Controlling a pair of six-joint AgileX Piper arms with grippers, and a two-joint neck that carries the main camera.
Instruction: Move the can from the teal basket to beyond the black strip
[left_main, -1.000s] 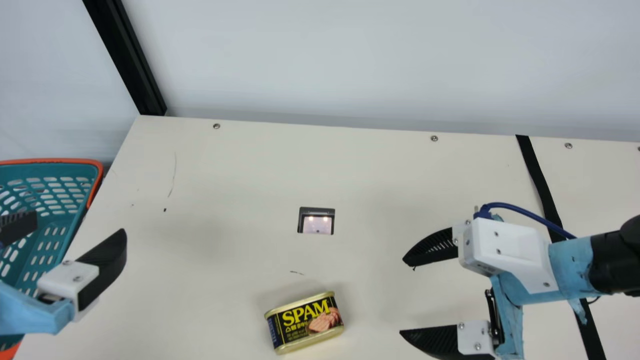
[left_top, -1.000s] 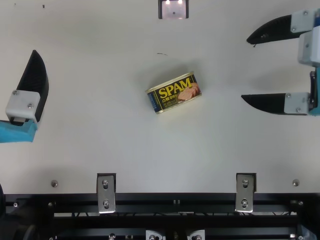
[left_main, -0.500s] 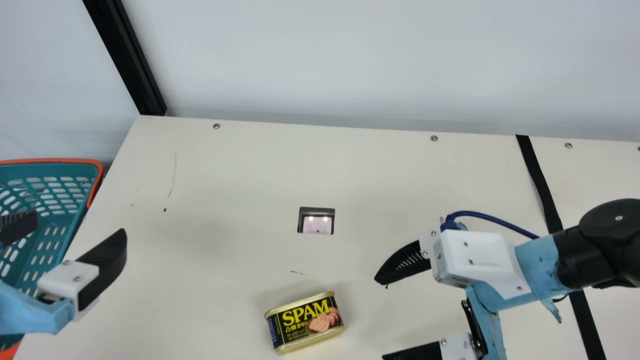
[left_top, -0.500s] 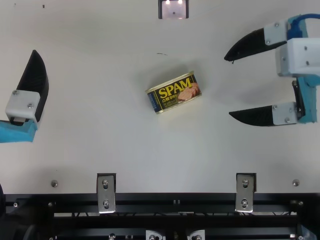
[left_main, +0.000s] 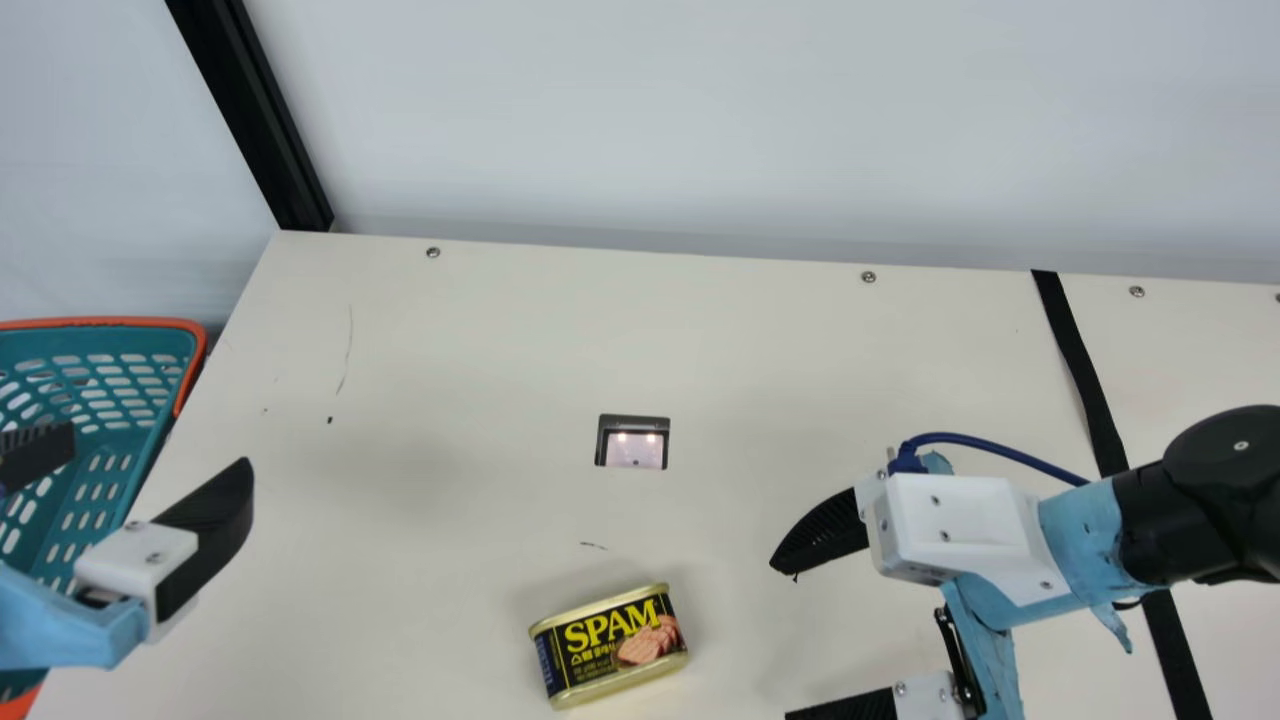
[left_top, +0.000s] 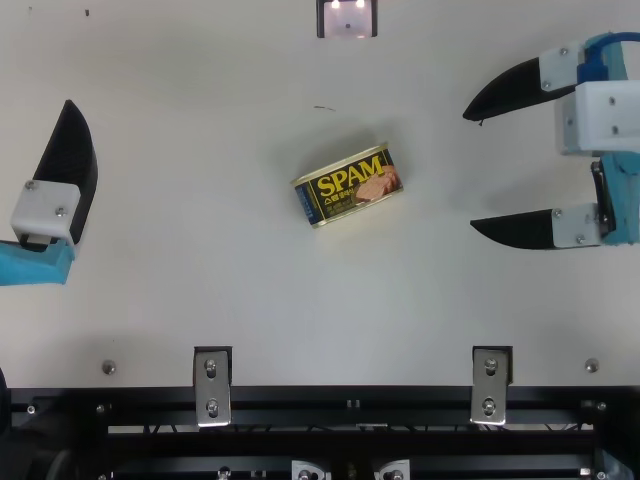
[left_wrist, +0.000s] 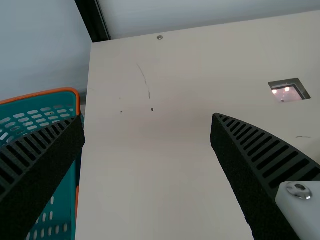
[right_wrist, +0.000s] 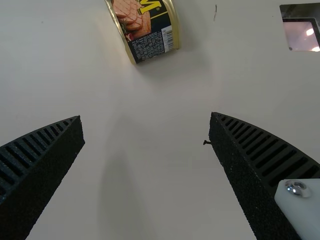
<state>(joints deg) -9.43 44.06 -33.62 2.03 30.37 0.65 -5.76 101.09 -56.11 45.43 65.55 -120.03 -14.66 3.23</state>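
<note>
ok so the can (left_top: 348, 186) is lying on the table (left_top: 230, 290), long axis running 8-to-2ish, at 9 o'clock from the right gripper (left_top: 468, 168), which is sitting nearer than the left gripper (left_main: 161, 452). both are gaping wide

Teal basket (left_main: 100, 470) with orange rim, black-and-gold can (left_main: 610, 648), cream table (left_main: 400, 560), black strip (left_main: 1080, 370).

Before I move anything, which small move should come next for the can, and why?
I'd ease the open right gripper toward the black-labelled can, probably the best step: the can lies outside the teal basket, a gap separates it from the gripper, whose fingers point its way, and the black strip runs on that arm's side.
</note>
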